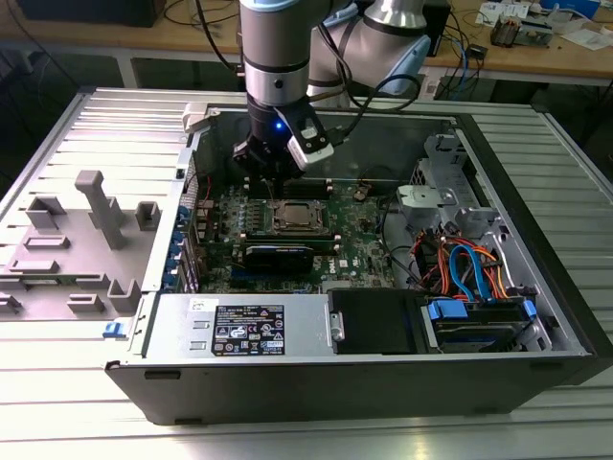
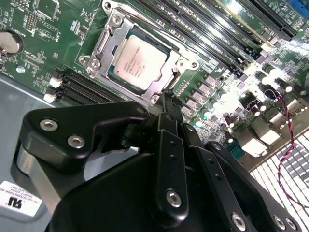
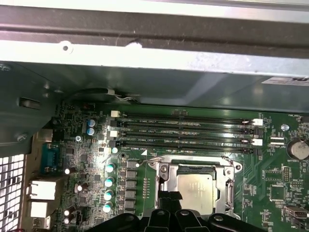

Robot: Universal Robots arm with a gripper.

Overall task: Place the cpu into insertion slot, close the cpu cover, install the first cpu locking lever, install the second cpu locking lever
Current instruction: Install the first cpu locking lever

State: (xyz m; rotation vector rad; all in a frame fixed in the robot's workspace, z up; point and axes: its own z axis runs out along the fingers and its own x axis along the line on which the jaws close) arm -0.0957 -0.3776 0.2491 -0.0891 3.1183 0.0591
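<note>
I see the cpu (image 2: pixel 140 60) seated in the insertion slot (image 2: pixel 91 63), with the cpu cover (image 2: pixel 108 46) lying flat around it. In the exterior view my hand (image 2: pixel 167 98) hangs at the slot's 11 o'clock, fingers drawn together, tips just beside the slot's corner on the green motherboard (image 1: pixel 354 251).

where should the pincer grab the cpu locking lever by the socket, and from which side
Probably by the bent free end of the locking lever, which juts out past the corner of the cpu cover, close to the pincer. Come down from above and close across the thin rod; the rest of it runs tight along the frame, leaving little to grip.
</note>
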